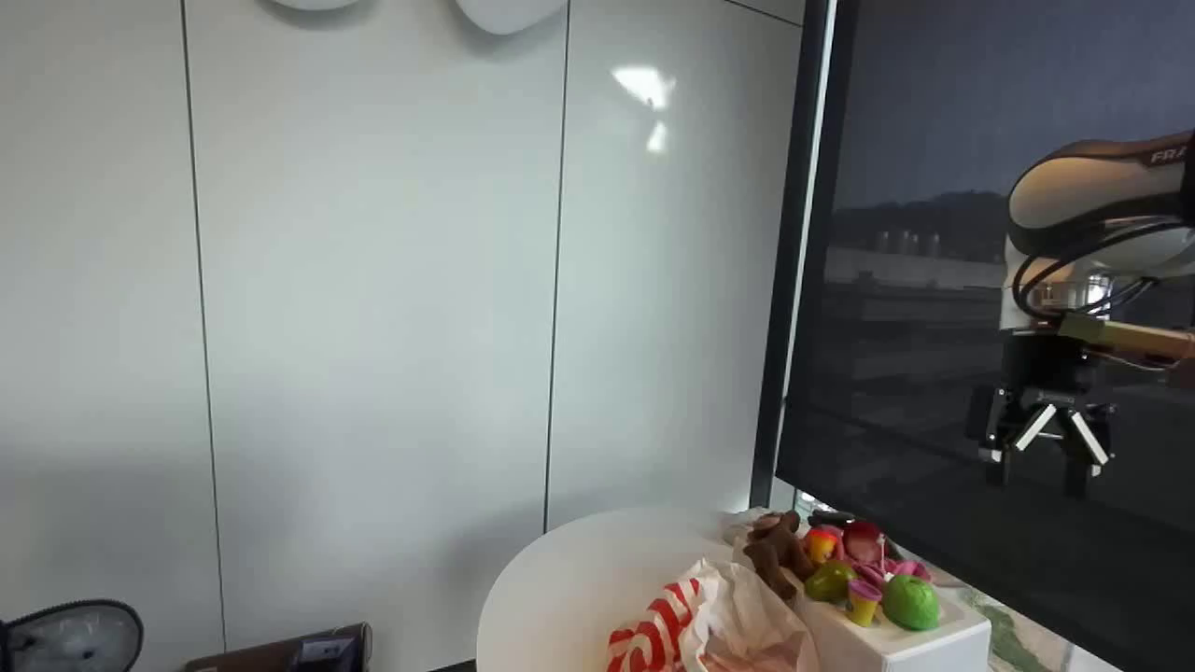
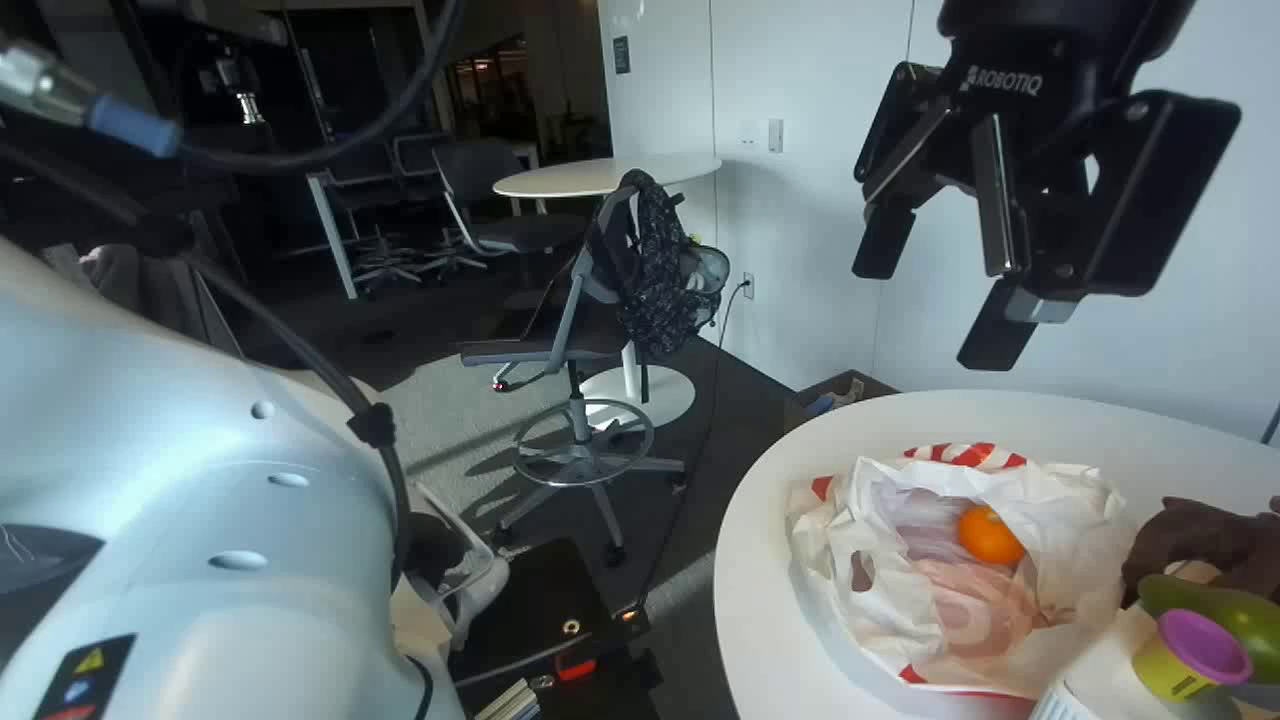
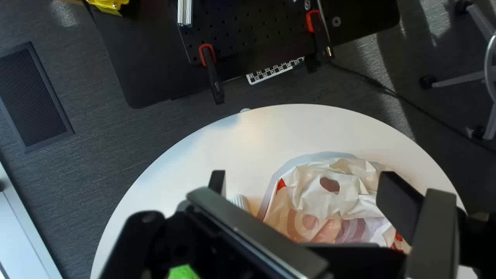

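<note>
The crinkly plastic bag (image 2: 900,600) lies on a round table (image 3: 263,139), gripper (image 2: 941,284) gaping above.

Wrist view: I have open tabletop (image 3: 248,151) at centre, bag (image 3: 329,197) obstructing lower right. In an exterior view, piled items (image 1: 829,581) block lower right.
</note>
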Robot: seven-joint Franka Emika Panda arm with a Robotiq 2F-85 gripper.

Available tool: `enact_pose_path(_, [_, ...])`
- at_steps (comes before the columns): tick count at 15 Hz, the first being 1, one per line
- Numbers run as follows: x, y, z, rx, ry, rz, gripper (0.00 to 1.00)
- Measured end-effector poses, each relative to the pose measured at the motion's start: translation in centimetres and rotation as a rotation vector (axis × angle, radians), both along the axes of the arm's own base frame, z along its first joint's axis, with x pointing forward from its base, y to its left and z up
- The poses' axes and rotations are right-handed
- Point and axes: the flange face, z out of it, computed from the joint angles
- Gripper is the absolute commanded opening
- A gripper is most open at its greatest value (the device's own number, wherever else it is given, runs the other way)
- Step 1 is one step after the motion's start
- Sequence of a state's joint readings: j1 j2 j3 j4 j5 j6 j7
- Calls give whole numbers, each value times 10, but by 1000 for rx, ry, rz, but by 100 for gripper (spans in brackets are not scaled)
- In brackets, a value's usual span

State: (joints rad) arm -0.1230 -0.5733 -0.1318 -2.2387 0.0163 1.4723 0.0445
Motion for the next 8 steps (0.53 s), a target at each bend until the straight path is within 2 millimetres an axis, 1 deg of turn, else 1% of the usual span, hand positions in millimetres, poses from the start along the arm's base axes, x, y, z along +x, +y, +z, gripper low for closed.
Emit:
enact_pose_path(3, [0, 0, 5, -2, -11, -1, 100])
enact_pose_path(8, [-1, 0, 5, -2, -12, -1, 100])
